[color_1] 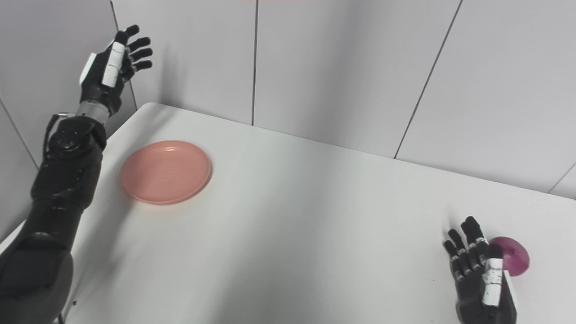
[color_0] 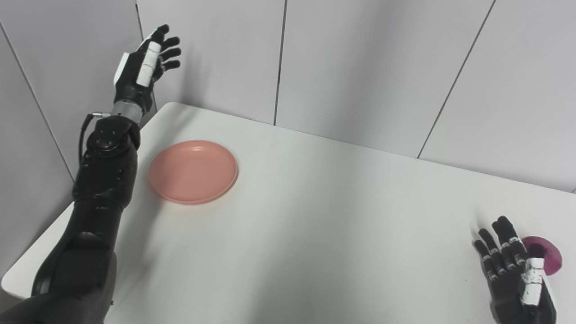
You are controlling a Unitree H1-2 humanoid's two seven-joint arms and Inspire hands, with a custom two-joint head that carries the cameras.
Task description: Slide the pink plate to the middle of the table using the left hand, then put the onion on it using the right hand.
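Observation:
The pink plate [color_0: 193, 171] lies flat on the left part of the white table [color_0: 315, 225]. My left hand [color_0: 146, 65] is raised high above the table's far left corner, open, fingers spread, well apart from the plate. The purple onion [color_0: 545, 257] lies near the right front of the table. My right hand [color_0: 515, 274] is open and upright just left of the onion, partly hiding it, holding nothing. The same scene shows in the right eye view, with the plate [color_1: 165, 172], onion [color_1: 513, 261], left hand [color_1: 112, 67] and right hand [color_1: 479, 274].
Grey wall panels [color_0: 360, 67] stand close behind the table's far edge. The left arm [color_0: 101, 180] runs along the table's left edge beside the plate.

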